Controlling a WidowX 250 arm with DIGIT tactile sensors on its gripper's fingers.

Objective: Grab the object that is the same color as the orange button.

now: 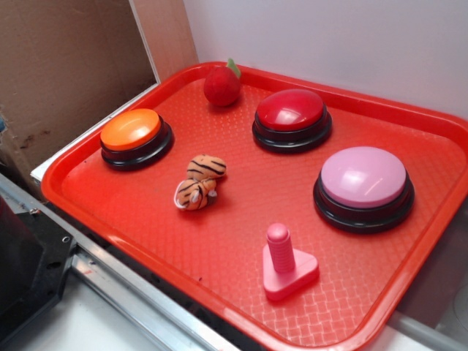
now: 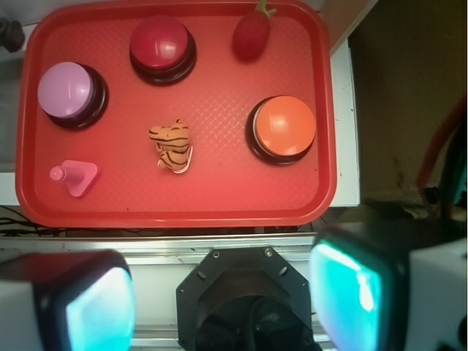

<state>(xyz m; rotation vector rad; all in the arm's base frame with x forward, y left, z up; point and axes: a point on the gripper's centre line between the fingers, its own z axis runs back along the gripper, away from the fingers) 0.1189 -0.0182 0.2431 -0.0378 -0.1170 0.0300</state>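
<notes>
1. Nearest the wrist camera stood the claw (image 2: 223, 300), its two pale fingers (image 2: 88, 307) with teal-lit pads filling the bottom corners of that view; they were spread wide apart and held nothing.
2. Both fingers were cut off by the frame edges, and the claw did not appear in the exterior view at all.
3. Between the fingers sat one dark octagonal mount (image 2: 241, 292), its lower part lost in shadow.
4. One red tray (image 1: 241, 281) carried everything: three dome buttons, one plush tiger, one plush strawberry and one pink peg.
5. The buttons were the orange button (image 1: 131, 129), a red-topped button (image 1: 291, 111) and a pink-topped button (image 1: 363, 177), each on a black base.
6. The plush tiger (image 1: 198, 183) lay near the tray's middle, just beside the orange button and not touching it; its face and limbs were hard to make out, and a white loop showed at one end.
7. The strawberry (image 1: 221, 85) sat by the far rim, and the pink peg (image 1: 281, 256) stood upright on its triangular base near the front rim.
8. In the wrist view the tiger lay well apart from the claw, beyond the tray's near rim and slightly toward the left finger's side.
9. The tray's right corner ran out of the exterior view.
</notes>
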